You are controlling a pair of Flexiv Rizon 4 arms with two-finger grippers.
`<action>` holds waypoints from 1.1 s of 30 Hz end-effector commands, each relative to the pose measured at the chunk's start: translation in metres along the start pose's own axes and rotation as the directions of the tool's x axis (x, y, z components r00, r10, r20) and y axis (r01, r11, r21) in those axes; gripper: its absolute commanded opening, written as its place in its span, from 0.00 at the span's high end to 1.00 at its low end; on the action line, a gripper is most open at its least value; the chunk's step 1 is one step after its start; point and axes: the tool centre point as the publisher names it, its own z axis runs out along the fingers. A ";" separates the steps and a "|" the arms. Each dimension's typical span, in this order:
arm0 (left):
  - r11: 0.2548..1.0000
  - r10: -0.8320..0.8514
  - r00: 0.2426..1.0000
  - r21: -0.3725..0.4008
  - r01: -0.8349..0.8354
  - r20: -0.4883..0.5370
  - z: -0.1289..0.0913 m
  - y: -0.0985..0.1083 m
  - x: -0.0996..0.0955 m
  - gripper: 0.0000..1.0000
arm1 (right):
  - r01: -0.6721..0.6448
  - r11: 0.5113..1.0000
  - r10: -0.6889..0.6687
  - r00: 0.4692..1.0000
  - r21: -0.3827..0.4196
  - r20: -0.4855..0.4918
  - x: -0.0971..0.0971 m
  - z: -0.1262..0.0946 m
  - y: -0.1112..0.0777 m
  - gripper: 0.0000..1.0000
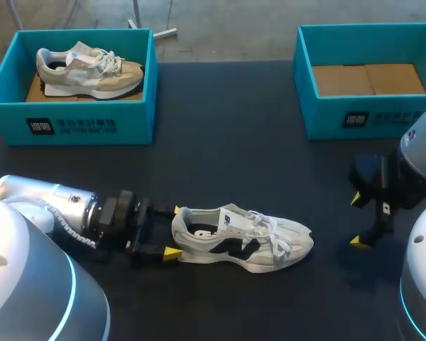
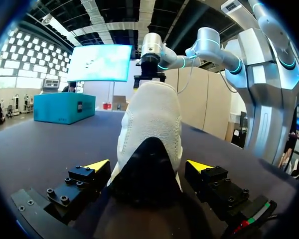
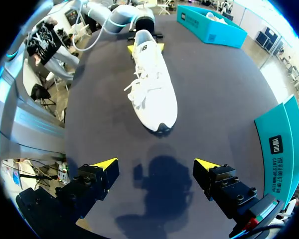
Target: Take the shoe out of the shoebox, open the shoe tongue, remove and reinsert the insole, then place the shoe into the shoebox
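Dark and matte, spreading under everything: table (image 1: 227, 163), carrying two teal boxes along its far edge, left shoebox (image 1: 131, 117) holding a beige shoe (image 1: 92, 71), right shoebox (image 1: 326, 117) showing only a cardboard floor. Lying on its sole near the front middle, well apart from both boxes: white shoe (image 1: 241, 238), heel pointing at the left gripper (image 1: 174, 232), toe pointing toward the right gripper (image 1: 357, 221). Straddling the heel with fingers spread and slim gaps either side, so not yet clamping it. Hanging well above the table beyond the toe with fingers wide apart, holding nothing. Likely preparing to open the tongue (image 1: 232, 219): worth closing gently on the heel for steadiness, then bringing the other fingers in over the laces (image 1: 270, 231), pinching the tongue's top edge rather than a lace loop, and lifting toward the toe. Remaining hard to judge: the insole's seating inside the dark collar, and any faint finger contact with the heel.
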 end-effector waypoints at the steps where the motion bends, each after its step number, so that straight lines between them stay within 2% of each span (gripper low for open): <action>1: 1.000 0.001 1.000 -0.001 -0.001 0.001 0.005 0.000 0.001 0.00 | 0.001 1.000 -0.001 1.000 -0.002 0.003 0.001 0.001 -0.001 0.00; 15: 0.999 0.031 1.000 -0.008 -0.031 0.002 0.018 -0.002 0.004 0.00 | 0.001 1.000 -0.001 1.000 -0.002 0.003 0.001 0.001 -0.001 0.00; 33: 1.000 0.015 1.000 -0.013 -0.015 0.018 0.036 0.000 -0.001 0.00 | 0.001 1.000 -0.001 1.000 -0.002 0.003 0.001 0.001 -0.001 0.00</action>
